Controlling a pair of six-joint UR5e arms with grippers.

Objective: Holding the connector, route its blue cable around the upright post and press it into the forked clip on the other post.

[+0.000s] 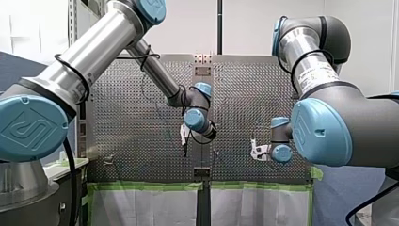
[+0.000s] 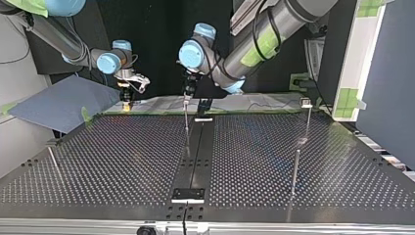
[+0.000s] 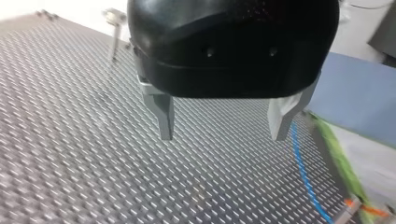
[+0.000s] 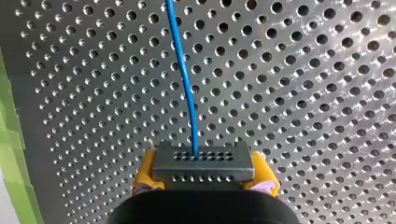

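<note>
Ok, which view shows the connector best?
Right wrist view: the connector fills the foreground, clamped between my right jaws' yellow pads, blue cable leaving its face. Front and top views leave it too small to make out; left wrist view shows only cable.

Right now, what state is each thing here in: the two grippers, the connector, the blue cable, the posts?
connector: clamped between yellow pads.
blue cable: plugged into the connector, running ahead over the table.
right gripper: shut on the connector.
left gripper: open, holding nothing.
posts: upright, no cable seen on them.
</note>
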